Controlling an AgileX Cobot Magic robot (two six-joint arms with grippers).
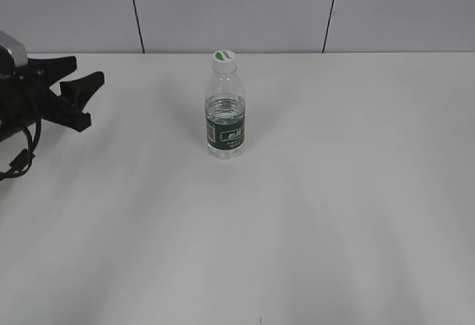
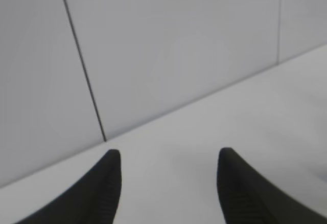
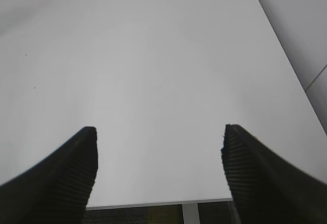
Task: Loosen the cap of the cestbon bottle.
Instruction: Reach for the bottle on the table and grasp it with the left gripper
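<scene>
- Exterior view: bottle [image 1: 225, 113] upright mid-table [image 1: 334, 191], cap [image 1: 224, 59] on, well apart from left gripper [image 1: 74, 80].
- Left gripper: spread, empty.
- Right gripper [image 3: 158, 152]: spread wide, empty.
- Handling: likely light, thin-walled, tippy; hold the label band, twist the cap.

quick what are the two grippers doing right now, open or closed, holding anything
Left gripper: open, holding nothing, off to the left of the cestbon bottle.
Right gripper: open wide, empty, over bare table.

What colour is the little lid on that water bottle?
The small round plastic cap is white with a green leaf-shaped mark on top, seen best in the exterior view.
</scene>
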